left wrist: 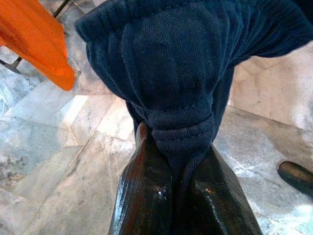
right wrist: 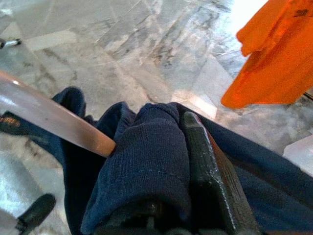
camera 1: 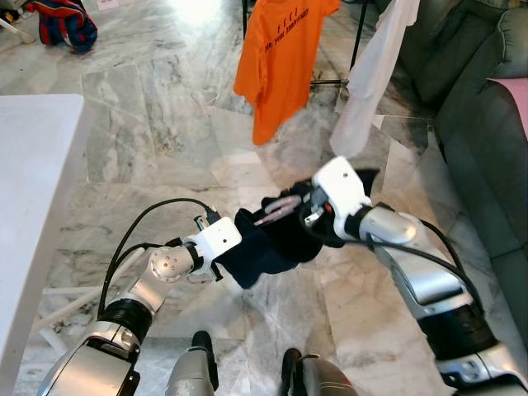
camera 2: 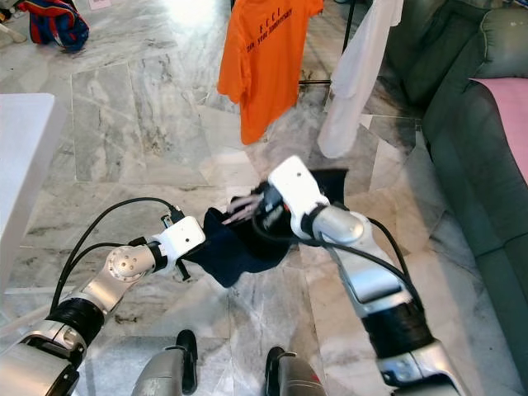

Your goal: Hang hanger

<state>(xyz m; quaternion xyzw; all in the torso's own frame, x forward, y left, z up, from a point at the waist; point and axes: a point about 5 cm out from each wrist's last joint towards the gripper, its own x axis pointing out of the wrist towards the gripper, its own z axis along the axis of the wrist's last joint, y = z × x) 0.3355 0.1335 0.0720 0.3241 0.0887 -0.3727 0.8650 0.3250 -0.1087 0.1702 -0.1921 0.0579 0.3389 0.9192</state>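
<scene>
We hold the bunched garment (camera 1: 264, 247) between our two grippers, above the floor (camera 1: 165, 148) and ahead of our feet. The left gripper (left wrist: 171, 161) clamps its left end; the right gripper (right wrist: 166, 161) clamps its right end, where the hanger (camera 1: 276, 210) protrudes leftward. Beyond the garment, two shirts (camera 1: 280, 58) (camera 1: 371, 74) hang side by side on the rack (camera 1: 330, 81). The sofa (camera 1: 487, 148) lies to the right, the table (camera 1: 33, 206) to the left, and the bag (camera 1: 62, 21) far left behind.
</scene>
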